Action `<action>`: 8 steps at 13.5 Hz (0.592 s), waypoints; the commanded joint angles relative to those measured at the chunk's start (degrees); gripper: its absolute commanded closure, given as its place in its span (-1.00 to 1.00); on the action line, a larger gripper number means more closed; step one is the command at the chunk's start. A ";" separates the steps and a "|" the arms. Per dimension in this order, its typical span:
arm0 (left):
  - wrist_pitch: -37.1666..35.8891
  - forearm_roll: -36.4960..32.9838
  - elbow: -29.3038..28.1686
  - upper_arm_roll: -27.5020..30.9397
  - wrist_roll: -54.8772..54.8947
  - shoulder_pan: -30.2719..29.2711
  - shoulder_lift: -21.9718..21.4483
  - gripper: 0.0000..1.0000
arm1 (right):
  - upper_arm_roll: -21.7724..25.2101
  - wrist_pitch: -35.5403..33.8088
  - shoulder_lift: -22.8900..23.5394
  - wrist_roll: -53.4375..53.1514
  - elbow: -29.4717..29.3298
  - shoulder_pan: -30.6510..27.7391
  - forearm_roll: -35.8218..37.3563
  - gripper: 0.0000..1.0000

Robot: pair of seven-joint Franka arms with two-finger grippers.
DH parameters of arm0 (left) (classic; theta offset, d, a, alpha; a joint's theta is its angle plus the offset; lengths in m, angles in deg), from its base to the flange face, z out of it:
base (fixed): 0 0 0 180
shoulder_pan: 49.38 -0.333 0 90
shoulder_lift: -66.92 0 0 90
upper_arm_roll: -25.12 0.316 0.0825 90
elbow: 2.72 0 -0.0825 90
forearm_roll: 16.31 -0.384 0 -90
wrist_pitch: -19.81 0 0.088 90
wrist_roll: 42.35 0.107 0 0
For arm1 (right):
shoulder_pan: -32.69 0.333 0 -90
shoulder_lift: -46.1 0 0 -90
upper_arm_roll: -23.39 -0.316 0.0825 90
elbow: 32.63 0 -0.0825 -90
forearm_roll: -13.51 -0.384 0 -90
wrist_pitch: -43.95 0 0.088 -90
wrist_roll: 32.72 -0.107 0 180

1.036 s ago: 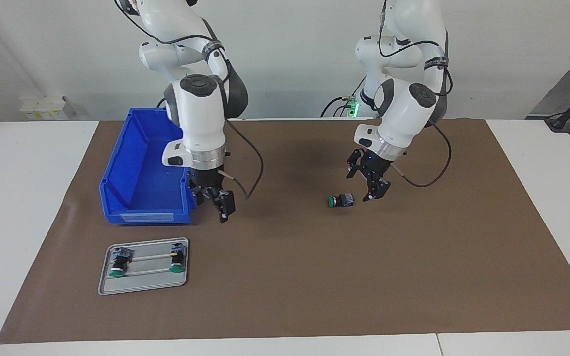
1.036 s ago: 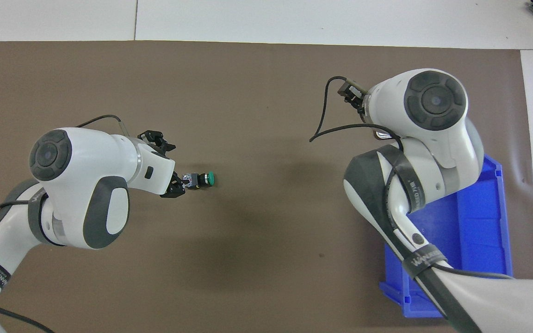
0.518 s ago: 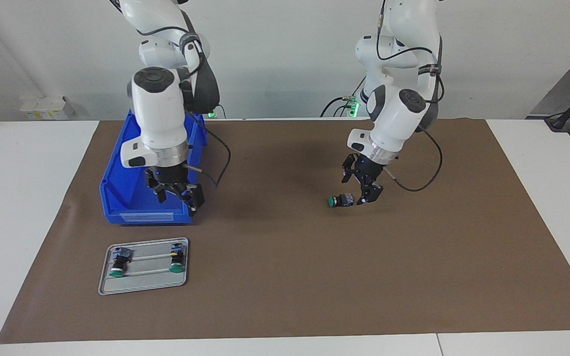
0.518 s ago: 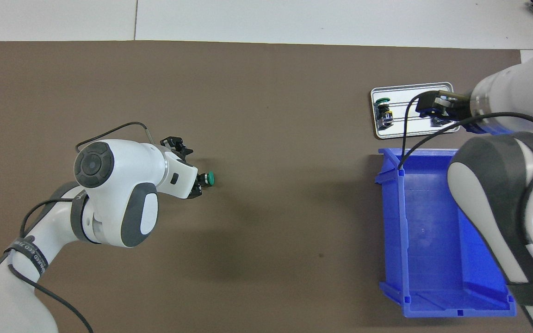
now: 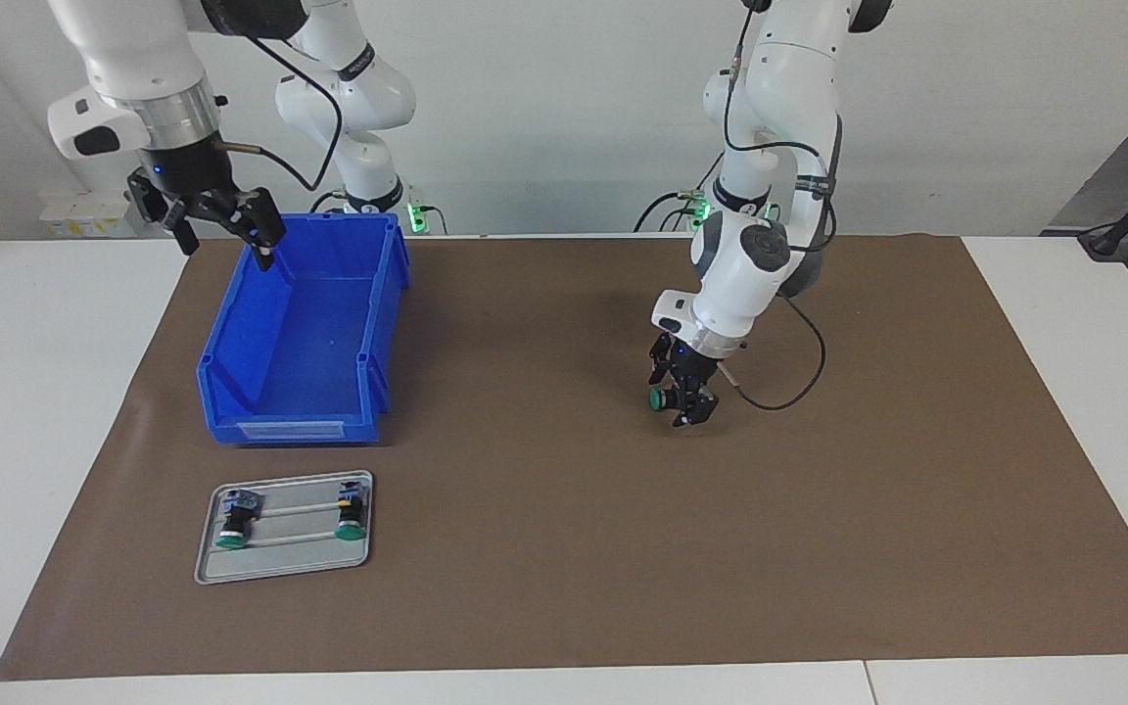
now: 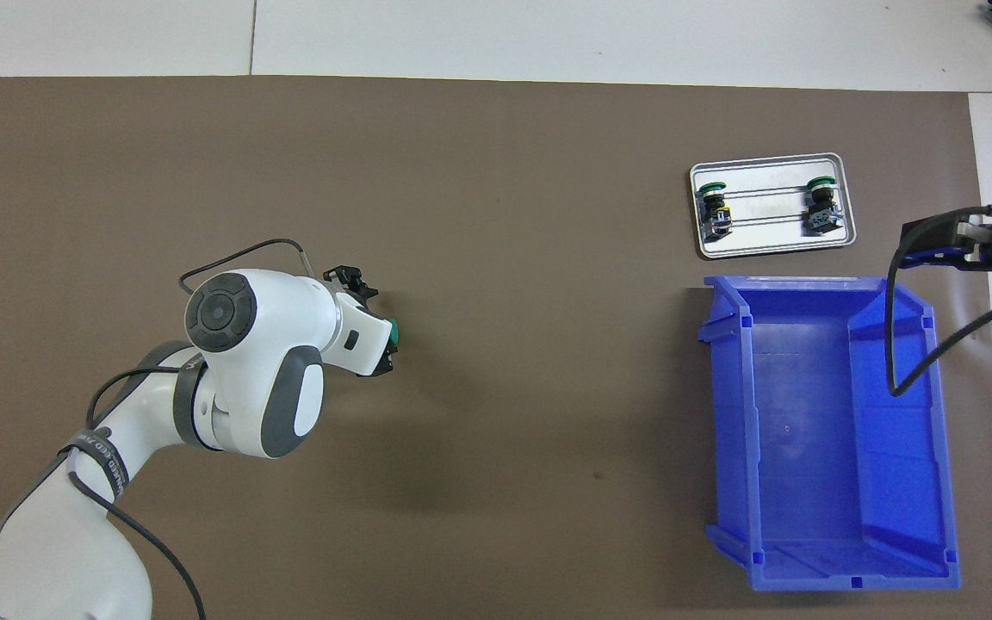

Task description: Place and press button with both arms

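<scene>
My left hand (image 5: pixel 683 399), fingers spread, straddles the button (image 5: pixel 659 398) lying sideways on the bench, cap toward my released, raised right hand (image 5: pixel 221 227).

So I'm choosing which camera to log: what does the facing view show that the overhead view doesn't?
Only the facing view shows how high the right gripper hangs over the blue bin, and the left gripper low around the button. Only the overhead view shows the bin's whole floor. Both show the tray holding two more buttons.
</scene>
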 commanded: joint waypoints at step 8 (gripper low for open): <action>1.71 1.14 -3.19 0.92 7.64 0.64 -0.53 -0.77 | -0.46 -2.86 0.71 5.97 0.90 -2.87 -2.21 -1.00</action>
